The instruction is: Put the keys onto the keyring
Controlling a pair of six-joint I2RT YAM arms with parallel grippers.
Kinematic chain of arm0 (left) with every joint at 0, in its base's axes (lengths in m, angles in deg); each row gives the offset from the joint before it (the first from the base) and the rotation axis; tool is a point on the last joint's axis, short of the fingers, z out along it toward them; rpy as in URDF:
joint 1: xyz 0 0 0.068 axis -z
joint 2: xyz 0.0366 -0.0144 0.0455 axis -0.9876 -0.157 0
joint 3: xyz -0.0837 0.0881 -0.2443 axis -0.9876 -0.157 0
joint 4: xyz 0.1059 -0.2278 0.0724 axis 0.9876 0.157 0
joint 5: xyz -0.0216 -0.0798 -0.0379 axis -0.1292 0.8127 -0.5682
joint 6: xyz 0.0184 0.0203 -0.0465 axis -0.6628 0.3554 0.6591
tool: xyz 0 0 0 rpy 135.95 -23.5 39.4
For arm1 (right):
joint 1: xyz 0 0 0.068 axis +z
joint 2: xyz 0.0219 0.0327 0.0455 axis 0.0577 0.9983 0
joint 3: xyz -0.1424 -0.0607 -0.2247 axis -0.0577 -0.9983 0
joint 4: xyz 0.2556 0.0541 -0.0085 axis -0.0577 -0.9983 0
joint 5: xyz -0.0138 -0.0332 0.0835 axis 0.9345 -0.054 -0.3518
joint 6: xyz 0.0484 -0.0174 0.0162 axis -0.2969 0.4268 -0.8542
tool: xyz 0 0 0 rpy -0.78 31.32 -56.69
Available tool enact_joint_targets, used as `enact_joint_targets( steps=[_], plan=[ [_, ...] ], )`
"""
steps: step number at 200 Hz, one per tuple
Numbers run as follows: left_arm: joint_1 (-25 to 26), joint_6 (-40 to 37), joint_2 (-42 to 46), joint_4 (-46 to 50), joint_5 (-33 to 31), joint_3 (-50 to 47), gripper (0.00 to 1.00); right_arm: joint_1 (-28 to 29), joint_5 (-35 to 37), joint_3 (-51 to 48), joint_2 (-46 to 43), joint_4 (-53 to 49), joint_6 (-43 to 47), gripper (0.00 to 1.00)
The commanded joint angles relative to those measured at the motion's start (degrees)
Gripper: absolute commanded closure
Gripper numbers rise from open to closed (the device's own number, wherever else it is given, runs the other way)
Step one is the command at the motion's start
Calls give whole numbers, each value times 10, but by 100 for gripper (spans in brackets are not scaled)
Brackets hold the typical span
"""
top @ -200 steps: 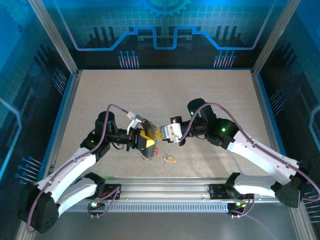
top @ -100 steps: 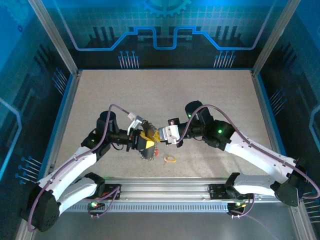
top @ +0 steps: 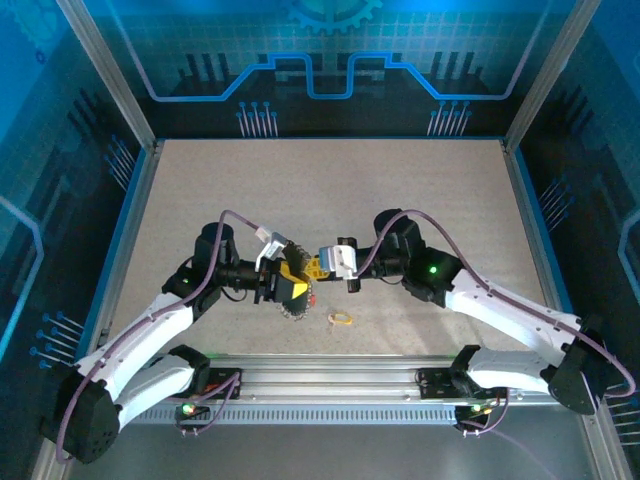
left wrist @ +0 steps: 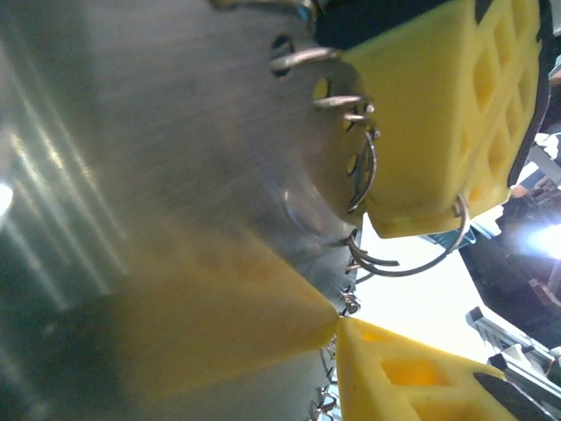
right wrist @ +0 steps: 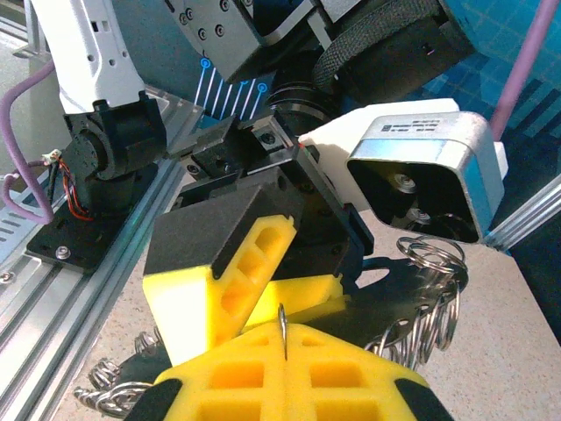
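left fingers point(top: 296, 287): cannot tell | right fingers point(right wrist: 289, 373): pinching keyring point(right wrist: 282, 326) | ringed disc point(top: 292, 305) between | key point(top: 341, 319) aside

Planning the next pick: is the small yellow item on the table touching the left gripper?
Apart. The top view shows bare table between the small yellow item and the left gripper.

overhead plus two wrist close-ups
top view looks down on the desk point(top: 330, 190); wrist views face each other, sharing the left gripper point(top: 296, 281).

Thin silver keyring point(left wrist: 408, 273) loops yellow pad point(left wrist: 438, 105) tip; blurred holed metal plate point(left wrist: 175, 132) behind, small rings point(left wrist: 366, 167) through holes
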Motion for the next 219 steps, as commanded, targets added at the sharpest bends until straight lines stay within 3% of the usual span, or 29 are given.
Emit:
enact_joint_targets(
  steps=[1, 54, 143, 151, 219],
  plan=[
    [2, -38, -1, 14, 4, 15, 59, -11, -1, -10, 12, 19, -7, 100],
    [0, -60, 0, 39, 2, 13, 48, -21, -2, -39, 29, 47, -8, 100],
    [-5, -123, -3, 109, -70, 13, 27, -52, -32, -49, 42, 43, 4, 100],
    [-5, -122, -3, 112, -74, 11, 21, -54, -32, -50, 43, 43, 6, 100],
    [-6, -100, -23, 134, -108, 16, 20, -56, -31, -62, 55, 59, -5, 100]
  ],
)
